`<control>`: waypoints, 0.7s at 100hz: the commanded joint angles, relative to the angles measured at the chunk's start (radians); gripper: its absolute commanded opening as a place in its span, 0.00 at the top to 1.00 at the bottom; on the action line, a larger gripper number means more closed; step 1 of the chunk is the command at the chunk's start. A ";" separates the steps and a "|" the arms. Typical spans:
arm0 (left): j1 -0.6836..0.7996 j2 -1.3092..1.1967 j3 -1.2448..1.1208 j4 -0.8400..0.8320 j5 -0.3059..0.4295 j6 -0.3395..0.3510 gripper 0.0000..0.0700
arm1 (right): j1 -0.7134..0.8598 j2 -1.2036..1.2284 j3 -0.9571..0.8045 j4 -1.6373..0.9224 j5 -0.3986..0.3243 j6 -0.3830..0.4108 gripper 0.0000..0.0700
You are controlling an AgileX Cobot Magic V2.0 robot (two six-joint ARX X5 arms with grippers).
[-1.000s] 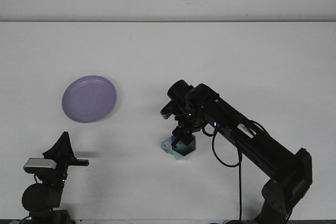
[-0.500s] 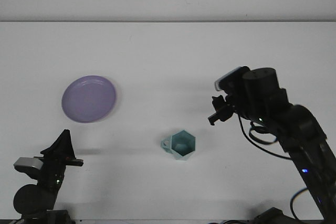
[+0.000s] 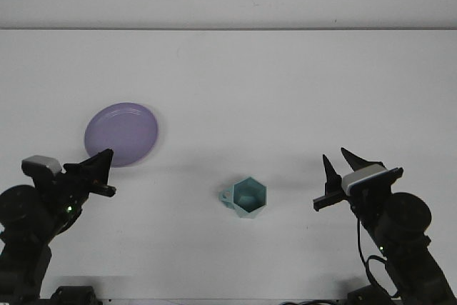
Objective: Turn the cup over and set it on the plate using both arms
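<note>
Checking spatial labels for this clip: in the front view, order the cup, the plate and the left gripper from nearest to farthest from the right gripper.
1. cup, table centre, left of the right gripper.
2. plate, far left.
3. left gripper, far left, just below the plate; close to call with the plate.

The black right gripper (image 3: 341,171) is no longer down on the pale teal faceted cup (image 3: 245,197): a second ago it reaches over the cup, half a second ago it is lifted up to the right, and now it is held high over the right side of the white table (image 3: 285,83), well apart from the cup, its two pointed fingers spread. The cup stands free, mouth up. The black left gripper (image 3: 100,169) is now higher and closer to the round lilac plate (image 3: 121,134); its fingers seem together, though the view is poor.
</note>
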 commanded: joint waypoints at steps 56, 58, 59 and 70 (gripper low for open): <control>-0.397 0.753 0.753 -0.597 0.052 0.316 0.55 | -0.007 -0.188 -0.169 0.065 0.050 0.022 0.60; -0.410 0.777 0.769 -0.613 0.052 0.320 0.55 | -0.007 -0.188 -0.169 0.065 0.049 0.022 0.60; -0.416 0.789 0.776 -0.622 0.052 0.322 0.54 | -0.007 -0.188 -0.169 0.065 0.049 0.022 0.60; -0.484 0.923 0.861 -0.708 0.052 0.330 0.34 | -0.007 -0.188 -0.169 0.065 0.048 0.023 0.60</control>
